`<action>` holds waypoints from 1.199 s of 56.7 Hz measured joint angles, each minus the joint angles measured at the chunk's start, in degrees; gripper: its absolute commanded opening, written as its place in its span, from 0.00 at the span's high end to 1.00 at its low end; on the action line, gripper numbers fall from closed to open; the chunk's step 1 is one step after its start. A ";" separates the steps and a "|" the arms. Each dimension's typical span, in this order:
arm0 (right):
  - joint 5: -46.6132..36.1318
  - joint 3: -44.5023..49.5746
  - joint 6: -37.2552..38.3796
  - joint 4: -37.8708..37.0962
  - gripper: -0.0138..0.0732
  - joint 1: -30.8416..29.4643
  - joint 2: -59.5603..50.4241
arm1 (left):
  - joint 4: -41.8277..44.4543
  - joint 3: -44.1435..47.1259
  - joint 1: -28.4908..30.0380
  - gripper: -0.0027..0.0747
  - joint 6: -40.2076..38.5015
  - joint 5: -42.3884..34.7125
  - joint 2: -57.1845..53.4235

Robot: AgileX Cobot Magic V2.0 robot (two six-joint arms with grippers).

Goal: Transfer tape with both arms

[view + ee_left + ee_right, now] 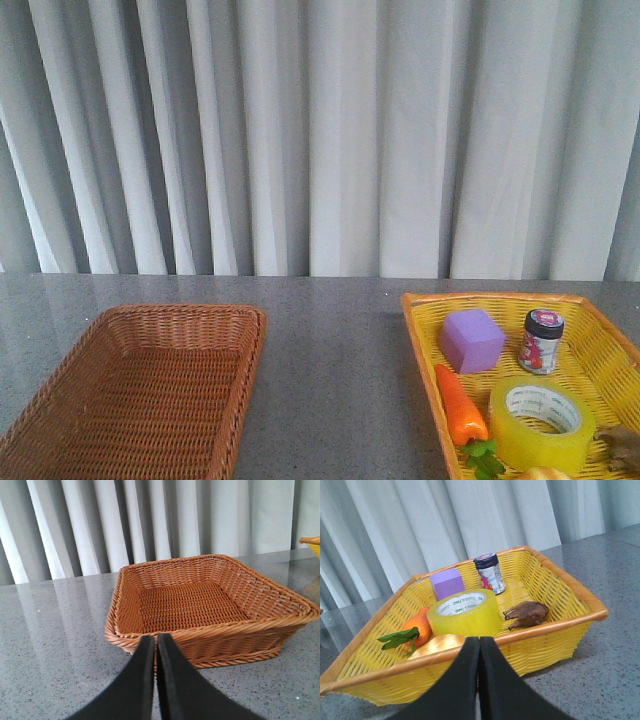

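Black right fingers [479, 652] are pressed together, holding nothing, just outside the near wall of the yellow basket [555, 625]. Directly beyond their tips, inside that basket, the tape [465, 612] lies flat with its white core upward. Beside it are a carrot [417, 627], a purple block [447, 583], a small jar [489, 572] and a brown lump [527, 614]. Left fingers [156, 652] are likewise closed on nothing, just short of the brown wicker basket [200, 600] on the grey worktop [50, 640].

Both grippers, left gripper [156, 652] and right gripper [480, 652] (fingers pressed together).
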 measured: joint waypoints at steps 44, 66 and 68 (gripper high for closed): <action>-0.05 0.00 -0.04 1.22 0.85 0.00 0.00 | 0.00 0.00 0.00 0.97 0.00 0.00 0.00; -0.53 0.00 -0.04 4.63 0.85 0.00 0.00 | 0.00 0.00 0.00 0.97 0.00 0.00 0.00; -0.63 0.00 -0.04 5.47 0.85 0.00 0.00 | 0.00 0.00 0.00 0.97 0.00 0.00 0.00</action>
